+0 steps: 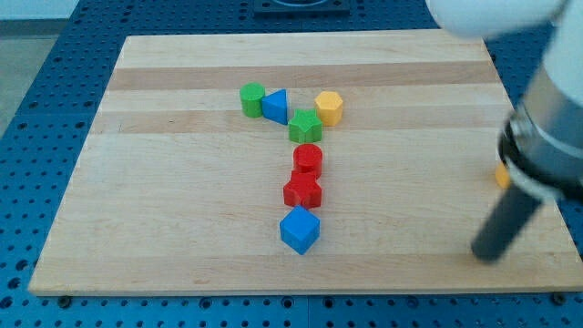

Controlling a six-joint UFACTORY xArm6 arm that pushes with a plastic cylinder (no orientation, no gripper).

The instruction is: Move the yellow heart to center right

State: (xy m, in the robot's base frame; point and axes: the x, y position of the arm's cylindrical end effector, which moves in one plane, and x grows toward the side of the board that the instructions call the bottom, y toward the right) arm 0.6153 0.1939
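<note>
A small yellow block (501,175) shows at the board's right edge, mostly hidden behind my arm; its shape cannot be made out. My dark rod slants down at the view's right, and my tip (488,255) moves just over the board below that block and slightly to its left, apart from it. A second yellow block, a hexagon (329,107), sits at the upper middle, far to the left of my tip.
Beside the yellow hexagon are a green star (305,126), a blue triangle (275,105) and a green cylinder (252,98). Below them, in a column, are a red cylinder (308,159), a red star (302,191) and a blue cube (300,230). The wooden board (164,210) lies on a blue perforated table.
</note>
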